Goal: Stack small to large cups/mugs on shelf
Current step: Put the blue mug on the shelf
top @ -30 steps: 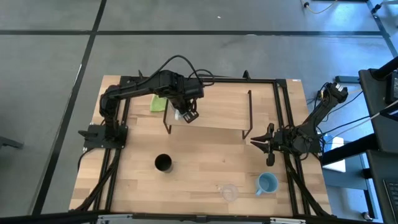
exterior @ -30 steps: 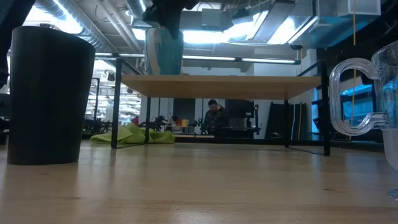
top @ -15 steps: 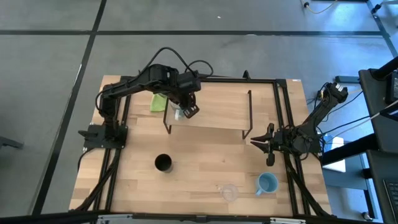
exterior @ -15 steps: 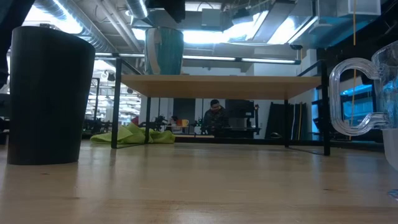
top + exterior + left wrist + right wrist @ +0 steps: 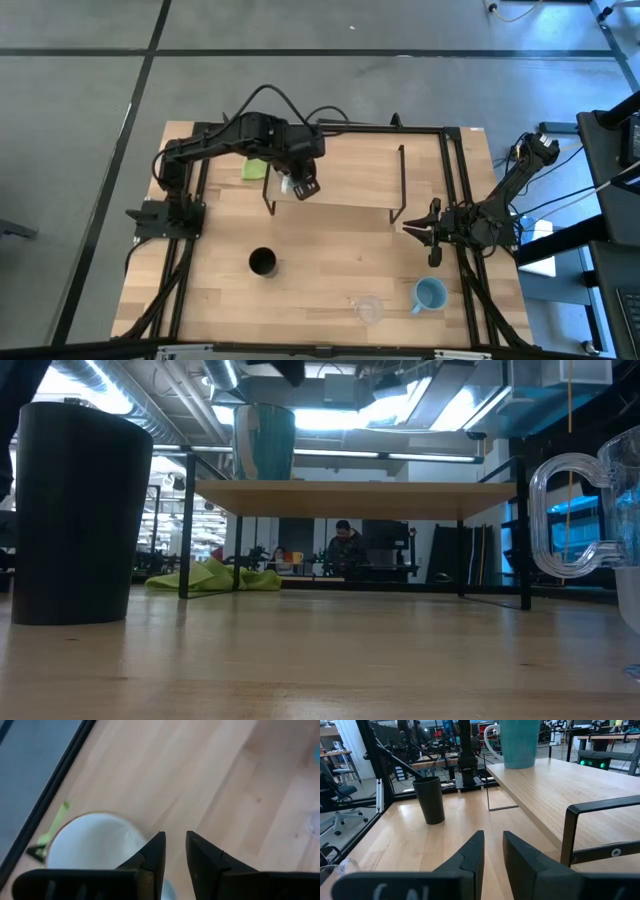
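Both arms matte black, jointed in boxy segments. Left arm (image 5: 215, 143): black cables arc loose over the upper links. Right arm (image 5: 505, 195): thin cables trail off its base end. Fingers (image 5: 150, 857) dark, wedge-shaped, tapering to points, flat inner faces, mounted on a black crossbar.

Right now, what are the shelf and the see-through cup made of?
The shelf looks like pale wood with a matte finish: grain lines show, and thin black legs, likely metal, hold it up. The clear cup is glass or plastic; you can see the room through its handle.
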Available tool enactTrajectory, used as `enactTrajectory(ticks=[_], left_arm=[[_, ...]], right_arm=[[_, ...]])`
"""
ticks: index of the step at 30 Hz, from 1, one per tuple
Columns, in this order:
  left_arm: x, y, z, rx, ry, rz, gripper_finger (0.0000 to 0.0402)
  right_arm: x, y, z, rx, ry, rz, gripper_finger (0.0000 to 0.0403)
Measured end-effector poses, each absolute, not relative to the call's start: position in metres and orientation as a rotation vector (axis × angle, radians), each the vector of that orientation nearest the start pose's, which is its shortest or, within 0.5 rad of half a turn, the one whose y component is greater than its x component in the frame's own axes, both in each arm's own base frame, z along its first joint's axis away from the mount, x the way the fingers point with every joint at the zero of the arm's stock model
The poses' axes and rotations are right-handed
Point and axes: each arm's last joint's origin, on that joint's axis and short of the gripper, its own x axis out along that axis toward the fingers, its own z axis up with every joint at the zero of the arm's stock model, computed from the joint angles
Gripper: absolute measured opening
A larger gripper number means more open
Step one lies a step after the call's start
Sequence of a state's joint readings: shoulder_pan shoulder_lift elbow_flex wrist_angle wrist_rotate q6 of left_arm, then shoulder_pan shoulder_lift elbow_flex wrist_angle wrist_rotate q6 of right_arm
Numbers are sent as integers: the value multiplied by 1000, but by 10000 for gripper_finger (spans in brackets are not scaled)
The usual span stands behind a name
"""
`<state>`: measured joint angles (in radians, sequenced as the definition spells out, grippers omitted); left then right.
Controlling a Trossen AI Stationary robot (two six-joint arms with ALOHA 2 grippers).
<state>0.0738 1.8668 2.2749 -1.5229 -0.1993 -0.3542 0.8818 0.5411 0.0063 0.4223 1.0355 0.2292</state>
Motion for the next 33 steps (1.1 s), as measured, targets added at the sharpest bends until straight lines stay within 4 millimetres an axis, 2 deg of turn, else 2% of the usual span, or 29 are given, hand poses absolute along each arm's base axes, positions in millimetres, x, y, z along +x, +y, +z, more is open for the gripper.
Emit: enactTrajectory(ticks=[6,14,28,33], left_arm=[[345,26,425,-157,1014,350,60],[349,41,420,-39,1062,190,4],[366,81,397,13,1113,225,1],[371,85,389,16,1144,214,1]], right_arm=[[94,75,157,137,47,-160,72],[94,75,157,137,47,-159,72],[94,75,157,137,47,-159,72],[94,75,157,137,47,-160,72]])
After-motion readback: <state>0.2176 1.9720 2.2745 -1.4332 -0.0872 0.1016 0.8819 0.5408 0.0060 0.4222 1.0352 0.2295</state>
